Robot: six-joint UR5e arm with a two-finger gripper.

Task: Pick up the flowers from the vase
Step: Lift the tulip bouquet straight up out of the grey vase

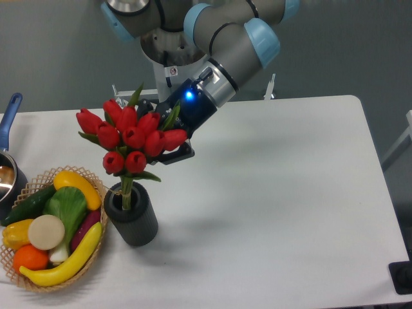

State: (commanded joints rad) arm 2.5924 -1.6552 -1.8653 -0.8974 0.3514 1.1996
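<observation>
The flowers (134,138) are gripped high, just under the buds, presumably so that the stems can be drawn straight up out of the vase (132,215). The gripper (168,138) is partly hidden behind the blooms, and is judged to be clamped on the bunch. The buds are held well above the vase, while the stem ends are seen still inside its hollow top, so the lift is not yet finished. The vase is stood on the table (277,193), just beside the basket (38,283). The arm is reached down from the upper middle, and its wrist is angled down and leftward toward the bunch.
</observation>
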